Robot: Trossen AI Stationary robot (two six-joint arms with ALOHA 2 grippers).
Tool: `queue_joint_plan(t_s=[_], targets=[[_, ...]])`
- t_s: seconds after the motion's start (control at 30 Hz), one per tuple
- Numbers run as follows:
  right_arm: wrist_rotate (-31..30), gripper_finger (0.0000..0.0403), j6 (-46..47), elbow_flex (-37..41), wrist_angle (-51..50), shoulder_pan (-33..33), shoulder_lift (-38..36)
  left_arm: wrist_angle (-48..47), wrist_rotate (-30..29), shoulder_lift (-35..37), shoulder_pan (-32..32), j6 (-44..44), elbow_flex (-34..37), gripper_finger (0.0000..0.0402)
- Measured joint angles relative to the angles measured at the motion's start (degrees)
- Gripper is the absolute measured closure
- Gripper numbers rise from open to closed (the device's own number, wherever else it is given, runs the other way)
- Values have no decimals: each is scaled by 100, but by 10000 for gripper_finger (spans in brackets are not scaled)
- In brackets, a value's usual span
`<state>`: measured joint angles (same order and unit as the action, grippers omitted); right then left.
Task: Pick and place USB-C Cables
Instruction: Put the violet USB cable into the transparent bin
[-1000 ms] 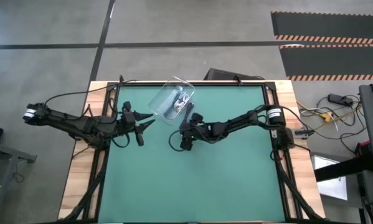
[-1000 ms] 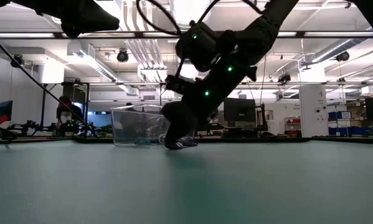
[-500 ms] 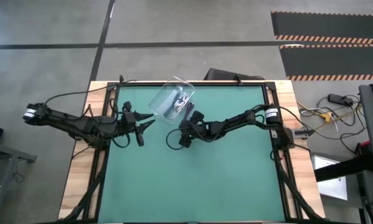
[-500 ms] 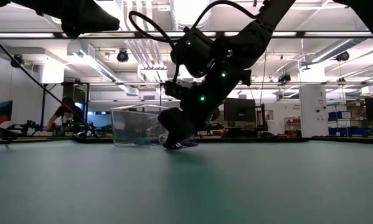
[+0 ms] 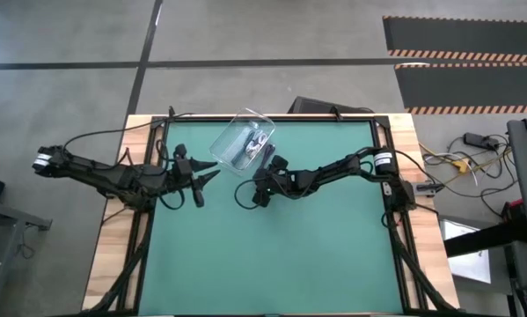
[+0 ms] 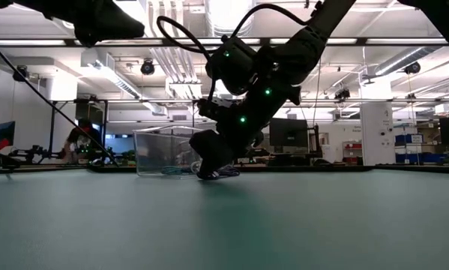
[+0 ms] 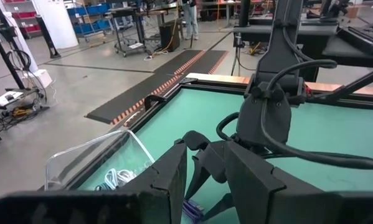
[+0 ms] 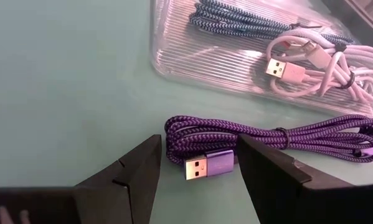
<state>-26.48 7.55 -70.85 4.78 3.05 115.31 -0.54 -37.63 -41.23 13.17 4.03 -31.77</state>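
Half open, the right gripper (image 8: 197,163) hangs low over the green mat (image 5: 272,255), its two dark wedge-shaped fingers (image 8: 131,177) standing on either side of the plug end of the purple cable (image 8: 273,140) without closing on it. That cable lies flat on the mat just outside the mouth of the clear plastic box (image 8: 236,56), and in the high view this puts it near the back middle of the table, beside the box (image 5: 243,141). It is a braided cord, purple flecked with black, folded into a long, narrow hank and cinched by a thin dark tie toward one end. Its long axis runs along the box's ribbed edge, and its metallic purple plug, with a flat silver tongue showing, points out from the bundle toward the gap between the fingers. Inside the box, behind the ridged transparent wall, lie a dark teal braided cable (image 8: 248,22) and smooth white cables (image 8: 323,65) looped loosely, one with a pale pink plug. From the low view the box sits flat on the mat with the right gripper (image 6: 209,161) down next to it. The left gripper (image 5: 206,172) waits above the mat to the left of the box, its fingers (image 7: 174,180) set a little apart with nothing between them.
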Motion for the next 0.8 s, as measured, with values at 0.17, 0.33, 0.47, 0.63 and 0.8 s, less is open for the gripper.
queue_joint_plan(t_s=[0.17,0.33,0.47,0.63,0.8], targets=[[7,202,0,0,8,0,0,0,0,0,0,1,0,309],[9,203,29,0,17,1,0,0,-2,0,0,2,-2,309],[102,220,146,28,21,26,0,2,-2,0,-1,2,-2,309],[142,266,217,59,20,37,0,0,-4,0,-2,2,-4,309],[155,318,251,61,6,37,0,2,-7,0,-2,2,-7,309]])
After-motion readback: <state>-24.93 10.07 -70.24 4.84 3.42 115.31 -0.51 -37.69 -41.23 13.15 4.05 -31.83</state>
